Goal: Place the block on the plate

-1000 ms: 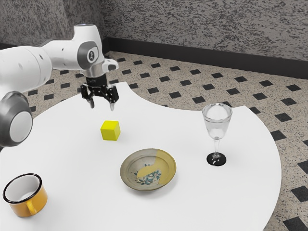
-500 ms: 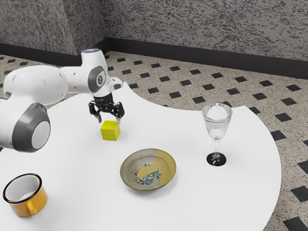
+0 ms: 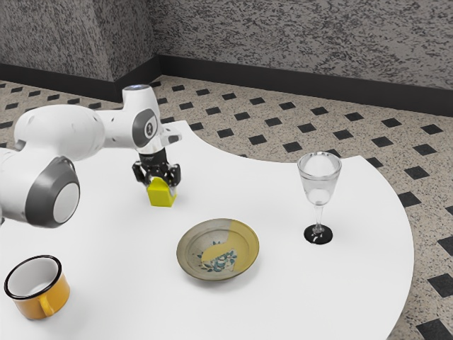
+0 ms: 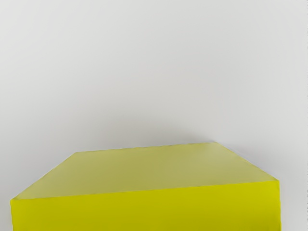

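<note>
Smooth and white, the tabletop (image 3: 283,297) curves in front of a speckled floor (image 3: 407,149) with dark diamonds, and on it sits the yellow block (image 3: 162,200), flat-bottomed and upright. It looks rigid and probably light, with plain faces that might slip under a shallow hold; two opposite upright sides, taken squarely around mid-height, should suit it best. The gripper (image 3: 161,188) is down at the block from twelve o'clock in the exterior view, but I cannot tell whether it is open or closed on it. Toward half past four from the block lies the plate (image 3: 218,249), shallow and perhaps brittle, so a low, gentle release near its centre seems wise. Farther out, the stemmed glass (image 3: 319,185) stands near three o'clock, fragile and easily tipped, and the orange mug (image 3: 39,290) rests near eight.
</note>
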`<state>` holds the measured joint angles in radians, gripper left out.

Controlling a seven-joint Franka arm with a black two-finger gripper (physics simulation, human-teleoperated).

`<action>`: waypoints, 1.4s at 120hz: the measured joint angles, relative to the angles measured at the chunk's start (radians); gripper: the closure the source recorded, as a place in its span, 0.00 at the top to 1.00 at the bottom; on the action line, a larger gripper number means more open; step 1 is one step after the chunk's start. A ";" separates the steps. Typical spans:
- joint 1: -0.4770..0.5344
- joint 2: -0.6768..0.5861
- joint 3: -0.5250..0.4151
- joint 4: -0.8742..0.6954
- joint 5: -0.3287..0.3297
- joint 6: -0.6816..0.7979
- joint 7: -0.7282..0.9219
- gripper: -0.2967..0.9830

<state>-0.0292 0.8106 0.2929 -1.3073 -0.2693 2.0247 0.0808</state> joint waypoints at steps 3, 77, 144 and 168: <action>0.000 0.000 0.000 0.000 -0.001 0.000 -0.001 0.58; -0.134 -0.318 -0.011 -0.272 0.008 -0.064 -0.009 0.54; -0.319 -0.497 -0.091 -0.531 0.049 -0.059 -0.011 0.53; -0.342 -0.413 -0.104 -0.518 0.053 -0.022 -0.011 0.53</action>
<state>-0.3707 0.3972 0.1887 -1.8256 -0.2168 2.0030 0.0696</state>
